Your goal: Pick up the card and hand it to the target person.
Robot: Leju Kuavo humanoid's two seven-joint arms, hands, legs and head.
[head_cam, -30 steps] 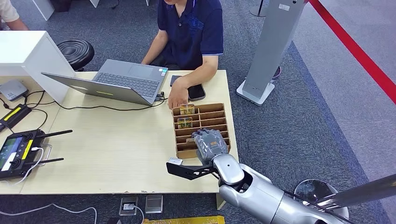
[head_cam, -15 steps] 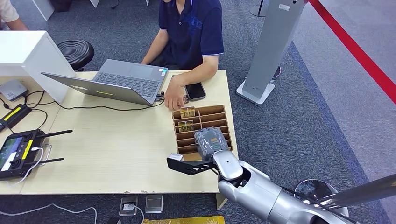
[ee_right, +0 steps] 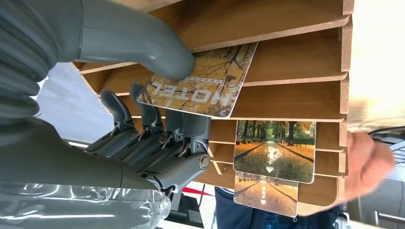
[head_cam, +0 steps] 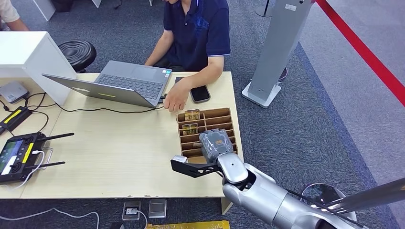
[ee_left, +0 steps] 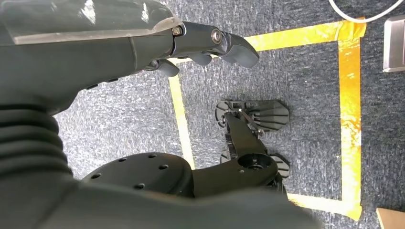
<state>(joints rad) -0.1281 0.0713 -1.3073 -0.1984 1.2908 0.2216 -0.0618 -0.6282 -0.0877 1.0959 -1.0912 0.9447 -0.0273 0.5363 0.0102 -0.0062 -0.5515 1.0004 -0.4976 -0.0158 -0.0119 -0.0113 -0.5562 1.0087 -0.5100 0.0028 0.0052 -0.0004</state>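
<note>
The card (ee_right: 200,83), printed with autumn trees and the word HOTEL, sticks out of a slot of the wooden card rack (head_cam: 224,114) on the table's right end. My right hand (head_cam: 216,143) hangs over the rack's near slots. In the right wrist view its thumb (ee_right: 143,47) presses on the card's face and its fingers (ee_right: 157,138) curl under it, so the card is pinched. The target person (head_cam: 196,28), in a dark blue shirt, sits at the far side of the table. My left hand (ee_left: 210,45) hangs over the floor, fingers loosely bent, holding nothing.
Two more cards (head_cam: 192,114) (head_cam: 189,128) stand in the rack's far slots. The person's hand (head_cam: 175,101) rests beside a phone (head_cam: 199,93) and an open laptop (head_cam: 119,83). A remote controller (head_cam: 19,155) lies at the table's left. A grey stand (head_cam: 277,47) rises on the right.
The person's hand has drawn back from the rack toward the laptop. My right hand has settled slightly lower over the near slots.
</note>
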